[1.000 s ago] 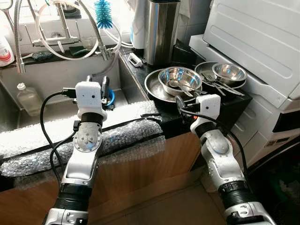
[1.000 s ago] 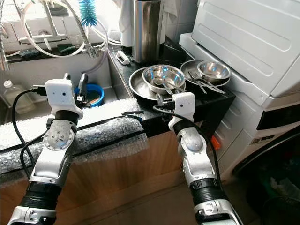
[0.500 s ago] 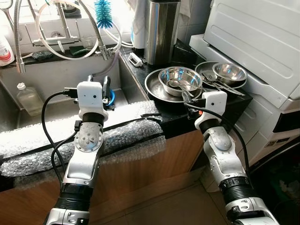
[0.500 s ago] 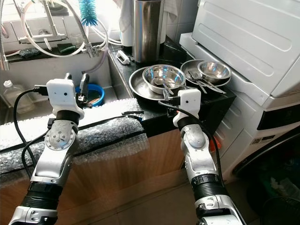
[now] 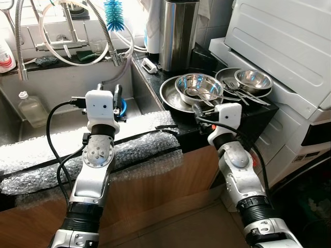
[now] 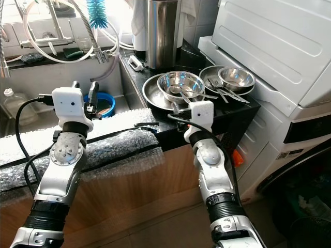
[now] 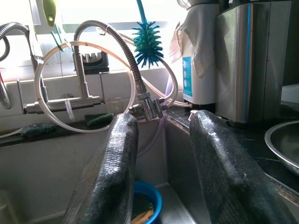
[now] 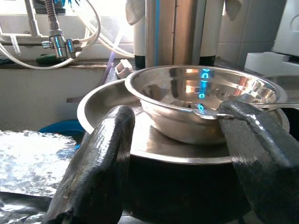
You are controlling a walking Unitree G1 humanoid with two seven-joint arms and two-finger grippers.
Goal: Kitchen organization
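Before the steel bowl (image 8: pixel 201 100), right gripper (image 8: pixel 173 154) (fingers apart).

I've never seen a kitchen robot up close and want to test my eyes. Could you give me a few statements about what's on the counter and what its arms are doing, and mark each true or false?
1. A steel bowl sits in a wide shallow steel dish on the black counter. True.
2. The right gripper is clamped on that bowl. False: its fingers are open, short of the dish, holding nothing.
3. A blue bottle brush hangs by the tap hoses. True.
4. The left gripper holds the blue tub in the sink. False: its fingers are open and empty, above the sink.
5. A second small steel bowl sits beside cutlery near the white appliance. True.
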